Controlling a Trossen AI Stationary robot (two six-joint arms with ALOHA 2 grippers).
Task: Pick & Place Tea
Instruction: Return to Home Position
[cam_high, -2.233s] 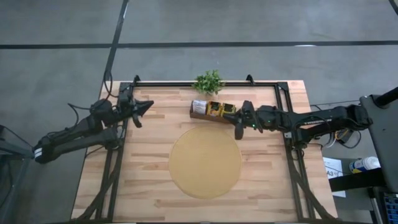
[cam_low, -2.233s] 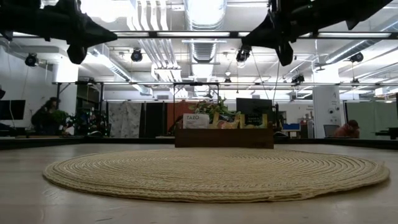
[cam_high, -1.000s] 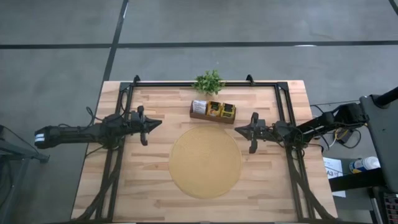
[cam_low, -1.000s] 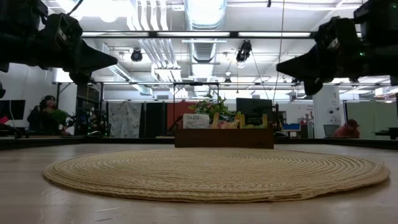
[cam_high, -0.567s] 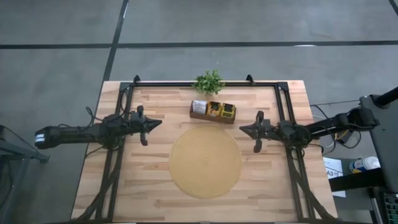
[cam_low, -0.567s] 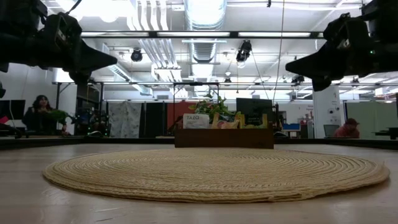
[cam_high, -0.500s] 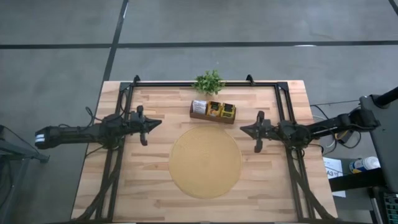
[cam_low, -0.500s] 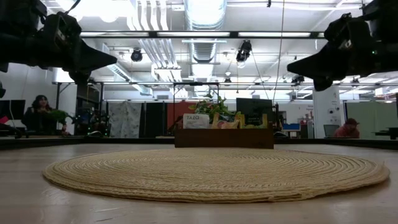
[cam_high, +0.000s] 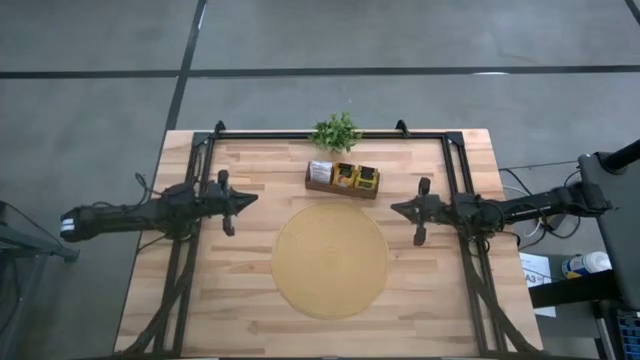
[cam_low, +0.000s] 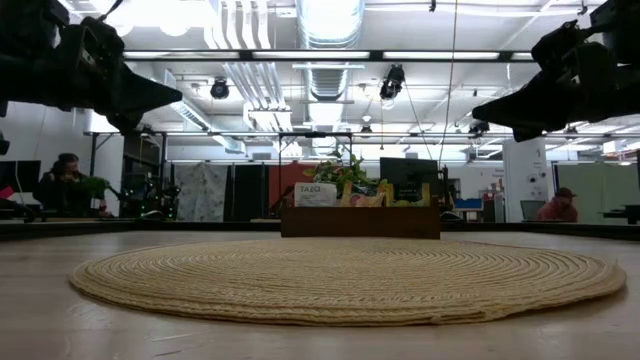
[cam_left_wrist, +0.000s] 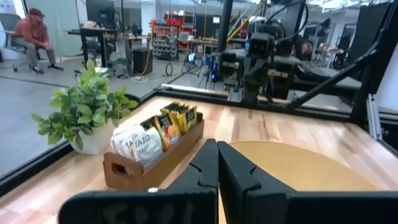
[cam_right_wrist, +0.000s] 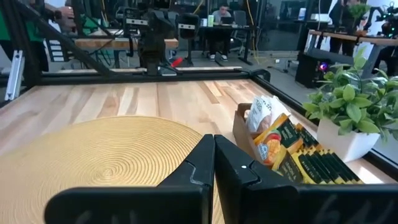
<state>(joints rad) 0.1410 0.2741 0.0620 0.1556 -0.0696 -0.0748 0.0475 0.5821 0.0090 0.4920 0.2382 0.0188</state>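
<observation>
My left pincer hangs over the left side of the surface and my right pincer over the right side. They point at each other across the round mat. Both are closed, finger against finger, with nothing between them. Every one of the tea packets that I can see stands upright in the wooden box, which sits between the mat and the potted plant.

I judge the sorting done and the step in hand to be parking the arms. That calls only for drawing each arm toward its own edge, keeping high and clear of the box.

From above the packets merge into white and yellow patches, so I cannot count them. The dividers inside the box are hidden by the packets. Level with the surface, the box's front wall covers all but their tops.
</observation>
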